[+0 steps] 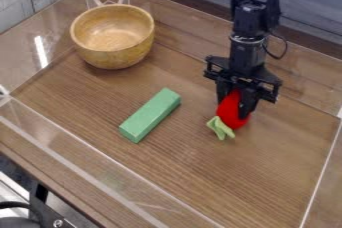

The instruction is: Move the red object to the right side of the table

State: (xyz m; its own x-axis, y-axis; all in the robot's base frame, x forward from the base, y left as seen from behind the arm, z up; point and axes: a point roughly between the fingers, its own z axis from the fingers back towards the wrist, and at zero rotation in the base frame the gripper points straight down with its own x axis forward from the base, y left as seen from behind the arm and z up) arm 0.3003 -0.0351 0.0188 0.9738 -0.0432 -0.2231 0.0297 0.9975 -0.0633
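Red toy fruit: sat directly under the hand, between its fingertips, leafy end poking out beyond them.
Hand: was closed on the fruit, apparently, though its dark fingers hid the contact.
Handling: was judged light and firm, its rounded skin liable to slip.
Best hold: was across the plump red middle, clear of the leafy end.

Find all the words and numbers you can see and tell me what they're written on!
There are no words, numbers, labels or signs that can be read here.
The green block, the wooden bowl and the red toy fruit show no writing.
Any tiny marks on the dark robot arm would be too small to read.
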